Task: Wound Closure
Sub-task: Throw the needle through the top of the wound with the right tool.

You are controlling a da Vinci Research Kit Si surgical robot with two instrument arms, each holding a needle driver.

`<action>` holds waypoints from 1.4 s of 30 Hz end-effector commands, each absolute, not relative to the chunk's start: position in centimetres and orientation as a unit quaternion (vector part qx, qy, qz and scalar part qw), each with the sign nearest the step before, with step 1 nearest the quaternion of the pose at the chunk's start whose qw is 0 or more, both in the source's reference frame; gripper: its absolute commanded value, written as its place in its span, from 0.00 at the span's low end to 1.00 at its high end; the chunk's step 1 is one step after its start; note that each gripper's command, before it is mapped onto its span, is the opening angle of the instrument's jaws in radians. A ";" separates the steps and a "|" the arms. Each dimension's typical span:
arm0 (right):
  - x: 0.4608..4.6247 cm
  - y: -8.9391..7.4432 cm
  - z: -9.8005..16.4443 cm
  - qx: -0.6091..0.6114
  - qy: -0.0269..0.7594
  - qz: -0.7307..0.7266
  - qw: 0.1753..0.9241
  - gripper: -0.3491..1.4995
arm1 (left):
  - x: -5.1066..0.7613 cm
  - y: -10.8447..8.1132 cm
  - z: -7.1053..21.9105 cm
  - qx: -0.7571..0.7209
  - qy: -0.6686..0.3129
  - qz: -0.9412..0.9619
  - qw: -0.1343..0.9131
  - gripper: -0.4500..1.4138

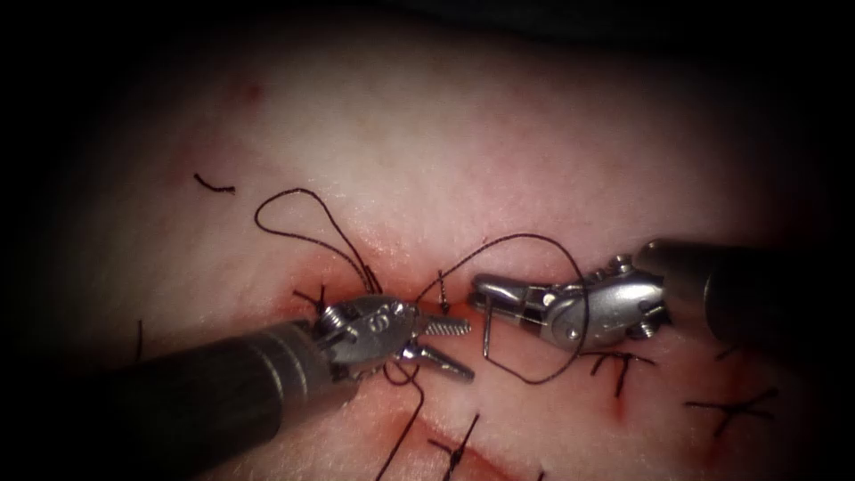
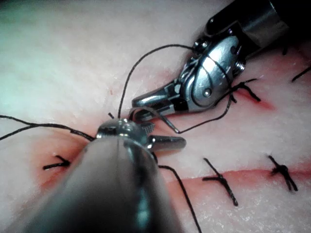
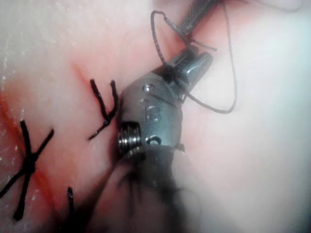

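Left tool [image 1: 450, 349] at 7 o'clock: jaws spread wide, holding nothing, thread [image 1: 303, 233] looping behind it over the tissue [image 1: 463, 134]. Right tool [image 1: 481, 289] at 3 o'clock: jaws clamped on the needle [image 1: 487, 334] near one end. Needle hangs clear above the cut [image 1: 463, 454], not in tissue.
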State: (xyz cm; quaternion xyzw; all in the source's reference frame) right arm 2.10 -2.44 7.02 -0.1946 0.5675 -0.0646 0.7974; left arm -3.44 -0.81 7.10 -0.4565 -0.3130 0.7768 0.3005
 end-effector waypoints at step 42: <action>1.90 -3.1 7.8 -0.081 0.499 -0.023 0.863 0.00 | -3.49 -0.8 7.2 -0.461 -0.303 0.783 0.287 0.39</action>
